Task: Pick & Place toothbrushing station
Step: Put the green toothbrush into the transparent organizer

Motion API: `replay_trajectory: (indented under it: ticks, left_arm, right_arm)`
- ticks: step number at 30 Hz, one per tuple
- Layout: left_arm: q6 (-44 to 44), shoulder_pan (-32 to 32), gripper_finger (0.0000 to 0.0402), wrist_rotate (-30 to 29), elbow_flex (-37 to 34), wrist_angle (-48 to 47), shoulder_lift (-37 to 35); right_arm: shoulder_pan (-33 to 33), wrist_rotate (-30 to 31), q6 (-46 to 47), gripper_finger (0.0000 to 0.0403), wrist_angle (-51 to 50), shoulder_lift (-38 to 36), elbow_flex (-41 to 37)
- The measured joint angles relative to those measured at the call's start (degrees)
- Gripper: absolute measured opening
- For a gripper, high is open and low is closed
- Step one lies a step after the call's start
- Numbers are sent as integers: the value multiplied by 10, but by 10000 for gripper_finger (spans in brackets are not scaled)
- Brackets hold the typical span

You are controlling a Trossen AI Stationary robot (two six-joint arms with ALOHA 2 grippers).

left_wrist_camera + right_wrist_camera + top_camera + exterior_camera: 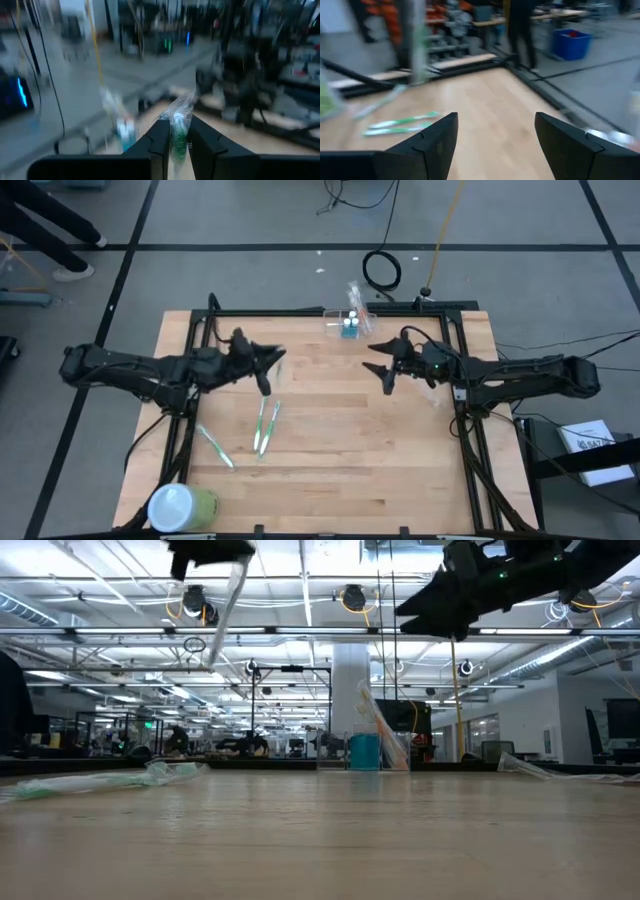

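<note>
Left gripper (275, 358) raised above the table, pinching a wrapped toothbrush (178, 131); right gripper (378, 367) raised, fingers spread, holding nothing.

The toothbrushing station (349, 324) stands at upper centre of the high view, near the table's (340, 450) far edge. Three wrapped toothbrushes (262, 427) lie left of centre. A green cylinder (180, 507) sits at lower left.

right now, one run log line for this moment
left end effector: shut on wrapped toothbrush, raised | right end effector: open, empty | toothbrushing station: far table edge
</note>
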Motion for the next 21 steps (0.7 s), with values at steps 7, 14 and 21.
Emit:
replay_trajectory:
  ticks: [7,14,21]
  left_arm:
    - [63,97,43,75,0,41,25]
    - [50,183,50,223,1,155,123]
    - [73,233,43,359,1,279,223]
  right_arm:
    - [1,-87,2,256,201,116,0]
    - [-30,-91,-25,256,256,181,27]
    - [-68,-129,-45,256,252,227,91]
